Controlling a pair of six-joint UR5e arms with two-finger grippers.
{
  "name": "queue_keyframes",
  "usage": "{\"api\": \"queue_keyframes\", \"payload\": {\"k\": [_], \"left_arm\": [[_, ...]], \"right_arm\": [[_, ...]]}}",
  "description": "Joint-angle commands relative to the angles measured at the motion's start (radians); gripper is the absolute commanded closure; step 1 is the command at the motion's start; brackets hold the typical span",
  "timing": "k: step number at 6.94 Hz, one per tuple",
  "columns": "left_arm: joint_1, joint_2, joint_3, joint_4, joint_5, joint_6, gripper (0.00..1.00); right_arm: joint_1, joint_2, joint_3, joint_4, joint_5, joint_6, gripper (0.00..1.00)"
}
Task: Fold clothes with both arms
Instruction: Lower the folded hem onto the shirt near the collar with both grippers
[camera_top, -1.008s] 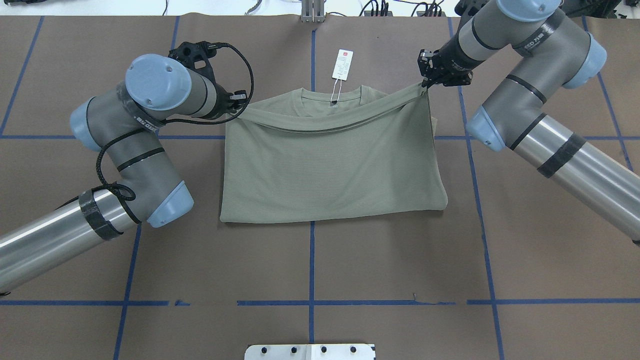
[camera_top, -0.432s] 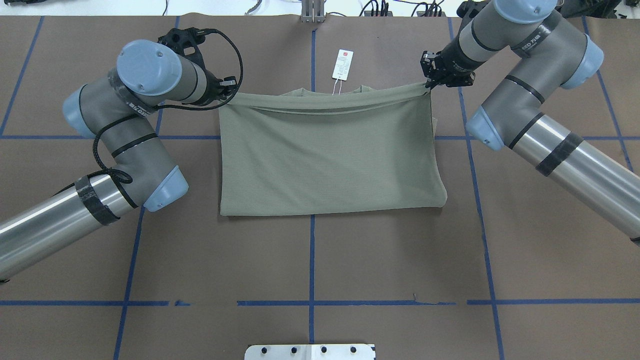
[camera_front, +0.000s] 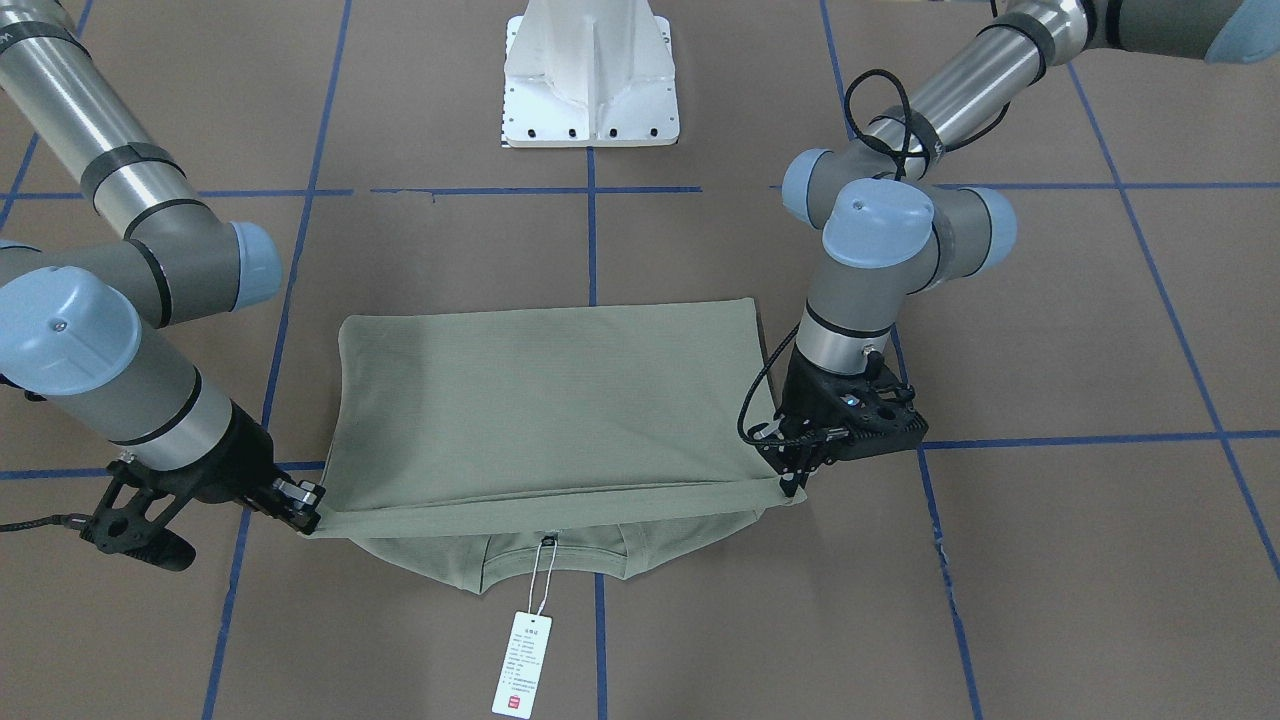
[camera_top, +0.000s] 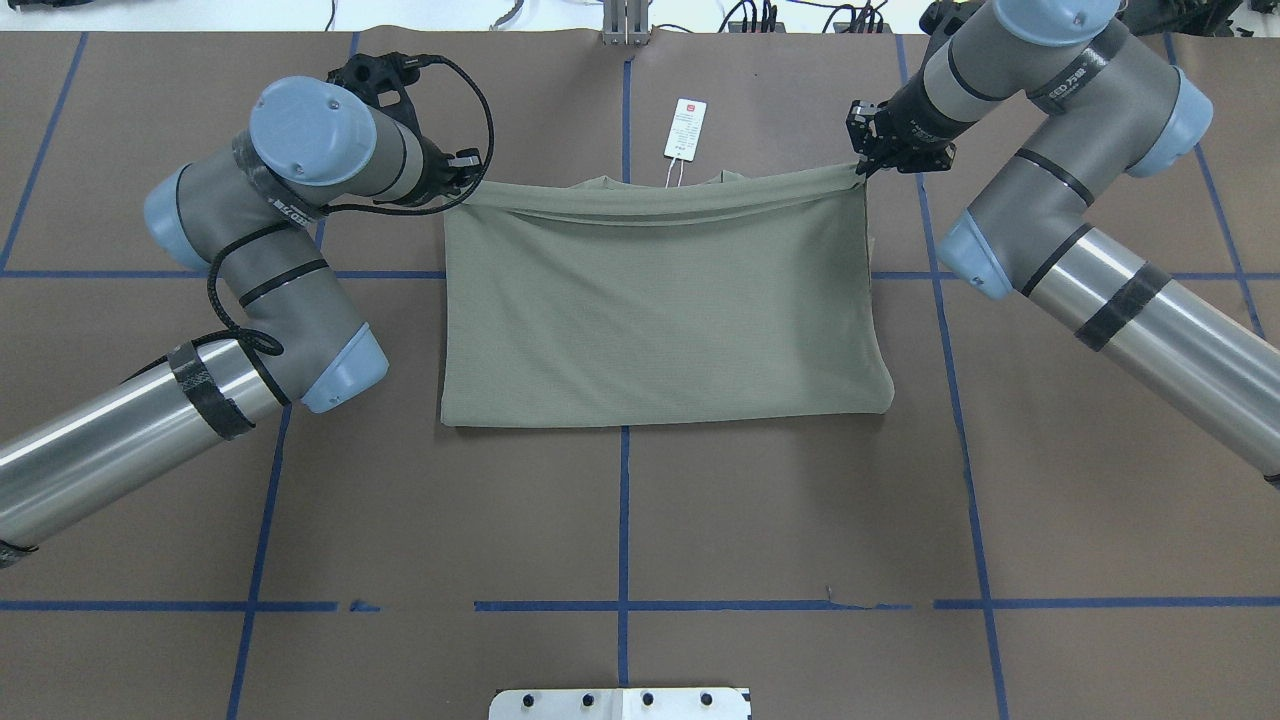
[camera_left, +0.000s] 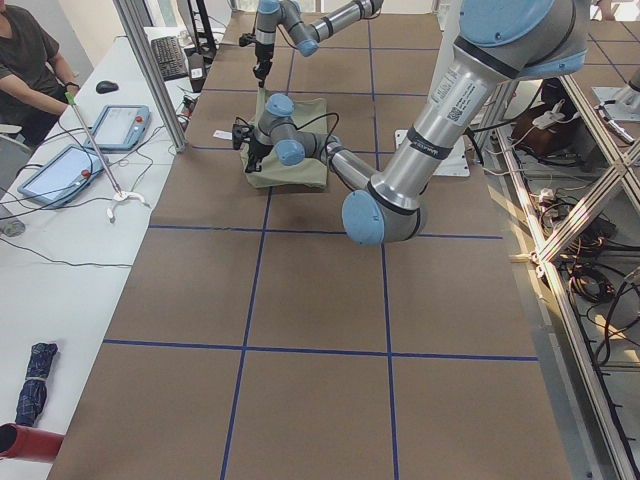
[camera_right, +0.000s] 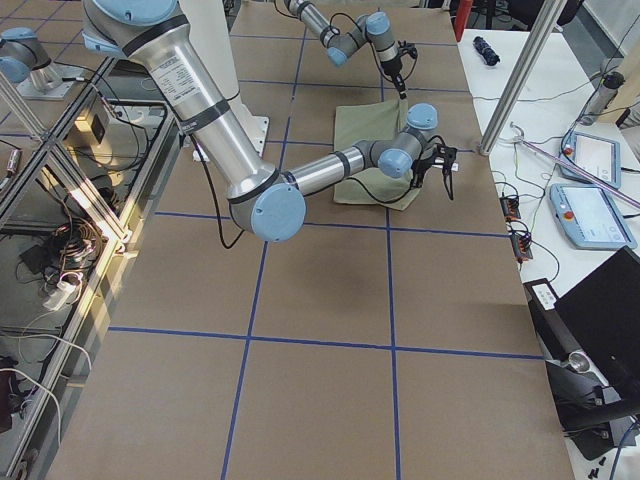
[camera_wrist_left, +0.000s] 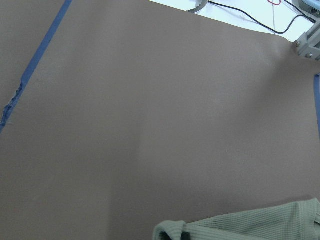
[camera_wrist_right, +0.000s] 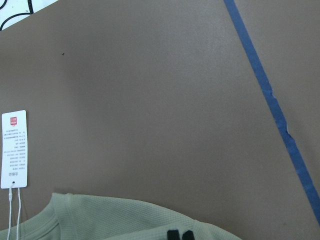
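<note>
Brown surface (camera_top: 800, 520) ruled into a grid by blue tape lines (camera_top: 622, 560). Alongside, a white desk (camera_left: 50, 300) bears two tablets (camera_left: 58, 172), a keyboard (camera_left: 172, 58) and loose cables. Aluminium posts (camera_left: 152, 75) rise at its edge. Lighting is even and diffuse.

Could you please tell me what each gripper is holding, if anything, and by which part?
Both hold the shirt. The left gripper pinches one corner of its folded-over edge, and the right gripper pinches the opposite corner.
</note>
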Motion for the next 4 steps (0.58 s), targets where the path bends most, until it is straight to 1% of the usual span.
{"api": "queue_keyframes", "payload": {"k": [1,2,3,4], "left_arm": [[0.003,-0.016,0.003,0.0,0.0,-0.004,1.0],[0.003,-0.016,0.003,0.0,0.0,-0.002,1.0],[0.003,-0.016,0.005,0.0,0.0,-0.002,0.98],[0.003,-0.016,0.005,0.0,0.0,-0.002,0.44]], "right_arm": [[-0.013,-0.003,0.001,0.002,0.0,-0.001,1.0],[-0.016,-0.006,0.001,0.002,0.002,-0.001,1.0],[-0.018,-0.007,0.001,0.003,0.002,-0.003,0.91],[-0.022,-0.006,0.001,0.005,0.002,-0.003,0.53]]}}
